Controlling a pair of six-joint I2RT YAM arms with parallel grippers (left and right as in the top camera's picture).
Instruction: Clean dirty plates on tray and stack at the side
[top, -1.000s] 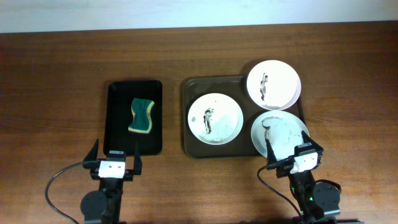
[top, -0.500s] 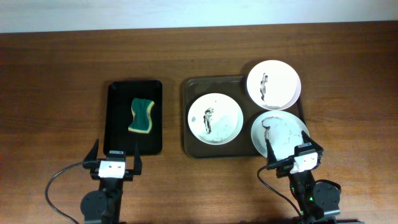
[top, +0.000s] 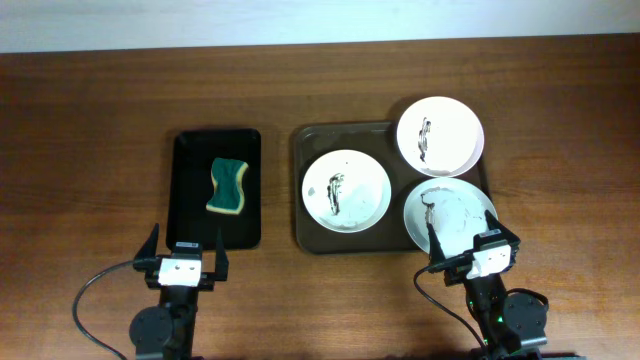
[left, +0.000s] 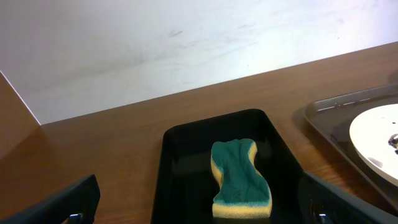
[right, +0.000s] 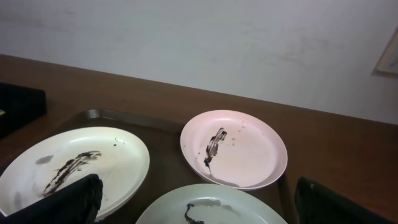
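- The left hand (top: 186, 244) is spread wide and holds nothing; it sits at the near edge of the desk (top: 90, 130), just short of the black tray (top: 190, 150).
- The right hand (top: 468, 236) is also wide open and empty. Its fingers straddle the near rim of the closest plate, and I cannot tell whether they touch it.
- The desk is dark reddish-brown wood, with a plain white wall (left: 155, 43) behind it.
- There are three dirty plates (top: 345, 190) on the brown tray (top: 305, 215), two white and the far right one pale pink, all smeared dark. One lies left of middle, and two on the right lap over the rim (the far one at the corner).
- There is one sponge (top: 227, 185), green on top and yellow below, lying alone in the black tray.
- That makes two trays, side by side and a little apart.
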